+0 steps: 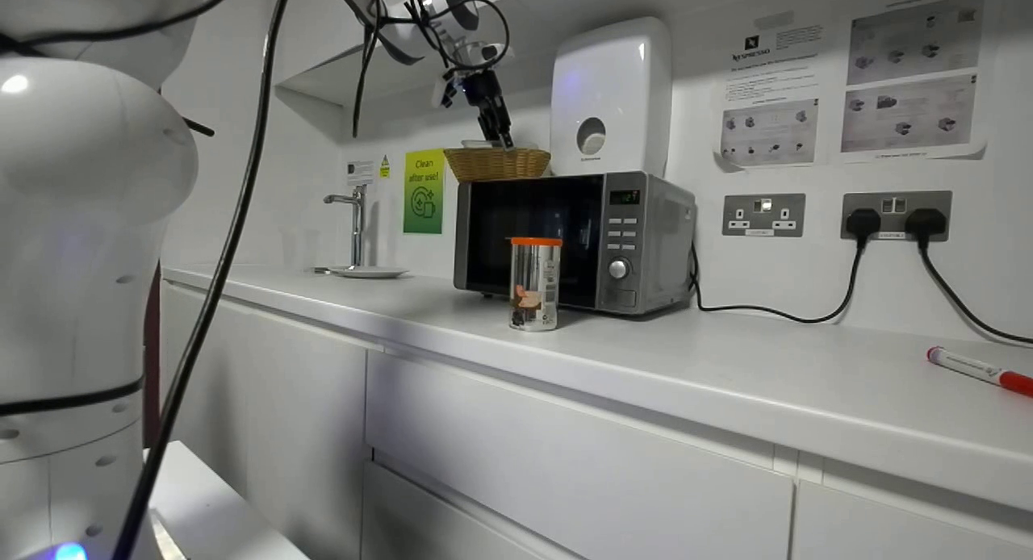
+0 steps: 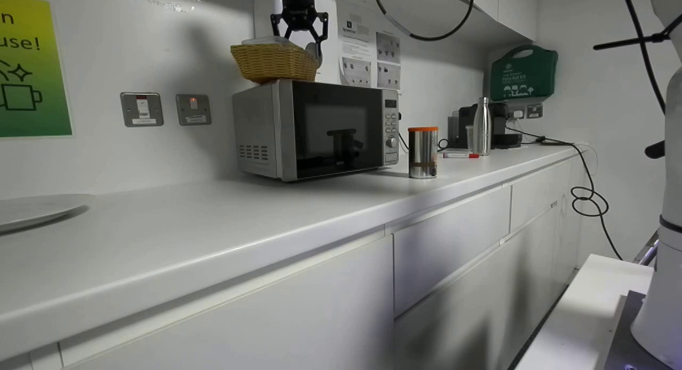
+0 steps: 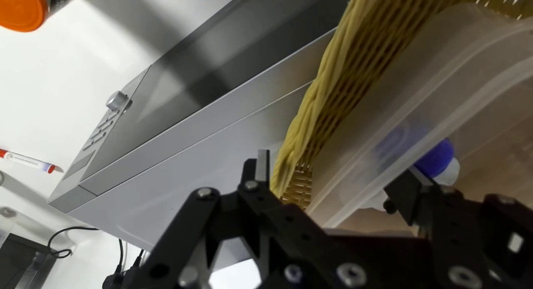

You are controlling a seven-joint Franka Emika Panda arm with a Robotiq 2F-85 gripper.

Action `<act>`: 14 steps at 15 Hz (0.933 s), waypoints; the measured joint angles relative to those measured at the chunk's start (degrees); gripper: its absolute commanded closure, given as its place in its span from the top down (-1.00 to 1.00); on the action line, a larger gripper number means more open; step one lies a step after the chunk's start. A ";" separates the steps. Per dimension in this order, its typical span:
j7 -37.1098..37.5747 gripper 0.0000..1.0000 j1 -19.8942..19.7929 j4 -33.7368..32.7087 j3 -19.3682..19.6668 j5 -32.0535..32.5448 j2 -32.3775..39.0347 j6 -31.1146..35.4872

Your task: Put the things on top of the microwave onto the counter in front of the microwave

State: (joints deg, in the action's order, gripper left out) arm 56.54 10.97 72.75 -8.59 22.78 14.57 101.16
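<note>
Desk (image 2: 298, 210) awaits the basket (image 2: 270, 63) we've yet to lift, eleven o'clock atop the microwave (image 2: 314, 127); claw (image 3: 333, 178) apart, astride its rim.

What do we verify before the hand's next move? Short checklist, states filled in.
1. Basket resting on microwave: ok, both exterior views agree.
2. Hand open at the basket's rim: ok, fingers stand apart on either side of it.
3. Only rim between fingers: not ok, the clear container has its edge there too.
4. Finger touching rim: cannot tell.
5. Orange-lidded canister away from set-down area: not ok, it stands on the counter in front of the microwave.
6. Blue item inside container identified: cannot tell.
</note>
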 measured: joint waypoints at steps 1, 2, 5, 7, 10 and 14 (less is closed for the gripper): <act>0.00 -0.26 0.00 -0.07 0.00 0.00 0.16 0.00; -0.01 -0.46 0.00 -0.11 0.00 0.00 0.20 -0.04; -0.03 -0.62 -0.01 -0.31 0.01 0.00 0.20 -0.23; -0.03 -0.09 -0.02 -0.41 0.03 0.00 0.20 -0.25; -0.04 0.24 -0.02 -0.61 0.04 0.00 0.21 -0.25; -0.06 0.81 -0.02 -0.64 0.04 0.05 0.33 -0.28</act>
State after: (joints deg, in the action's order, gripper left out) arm 56.49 10.95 72.12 -8.55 22.83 14.90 100.88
